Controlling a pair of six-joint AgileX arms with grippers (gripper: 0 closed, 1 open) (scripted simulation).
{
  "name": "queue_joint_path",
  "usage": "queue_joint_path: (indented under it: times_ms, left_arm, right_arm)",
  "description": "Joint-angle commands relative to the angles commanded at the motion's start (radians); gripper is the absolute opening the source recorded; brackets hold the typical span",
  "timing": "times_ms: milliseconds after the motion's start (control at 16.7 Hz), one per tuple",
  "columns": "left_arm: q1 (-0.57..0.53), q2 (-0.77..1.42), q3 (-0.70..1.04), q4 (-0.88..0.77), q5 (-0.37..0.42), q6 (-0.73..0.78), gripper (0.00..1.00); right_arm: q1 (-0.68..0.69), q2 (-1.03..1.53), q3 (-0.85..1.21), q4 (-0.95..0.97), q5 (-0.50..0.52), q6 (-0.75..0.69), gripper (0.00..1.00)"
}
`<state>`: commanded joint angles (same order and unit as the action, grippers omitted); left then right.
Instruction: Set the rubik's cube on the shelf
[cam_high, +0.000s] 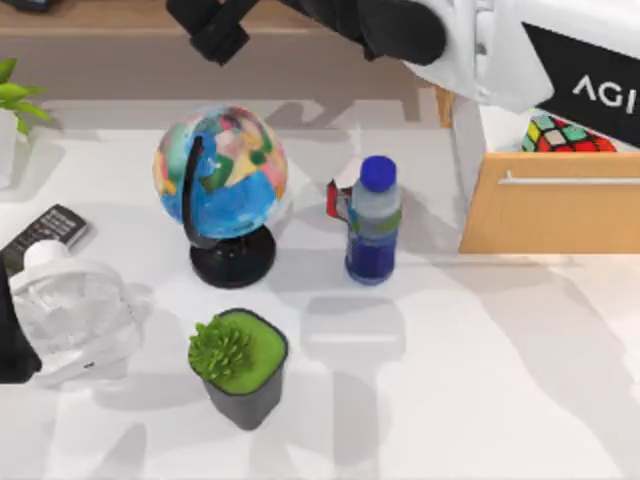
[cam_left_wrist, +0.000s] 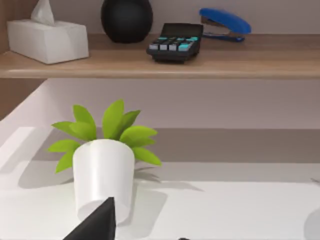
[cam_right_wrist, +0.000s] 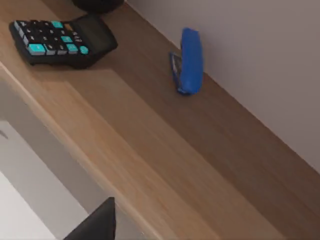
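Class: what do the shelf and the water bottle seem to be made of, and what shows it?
Long light-brown shelf: probably wood or laminate, matt, with faint grain streaks.
Blue-capped water bottle: apparently clear plastic, since the blue liquid shows through its wall.

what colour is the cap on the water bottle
Blue, a solid deep blue cap atop the water bottle; the top view shows it best.

A smooth white surface (cam_high: 480, 380) fills the scene, crossed by soft grey shadows under even light. At its right side stands a light-wood drawer front (cam_high: 550, 215) with a thin silver bar handle (cam_high: 570, 181). A plain pale grey-mauve wall (cam_right_wrist: 250, 45) rises at the back.
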<state>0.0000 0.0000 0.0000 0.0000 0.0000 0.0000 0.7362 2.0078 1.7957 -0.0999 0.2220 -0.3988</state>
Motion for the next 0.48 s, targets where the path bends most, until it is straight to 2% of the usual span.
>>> queue_joint_path:
  times_ms: [300,480]
  left_arm:
    - [0.0,0.0,0.0,0.0,0.0,0.0,1.0]
    - [0.0,0.0,0.0,0.0,0.0,0.0,1.0]
  right_arm:
    - [-0.057,0.105,0.209,-0.414,-0.055,0.121,1.0]
    - [-0.158,0.164,0.317,-0.737,-0.099,0.177,1.0]
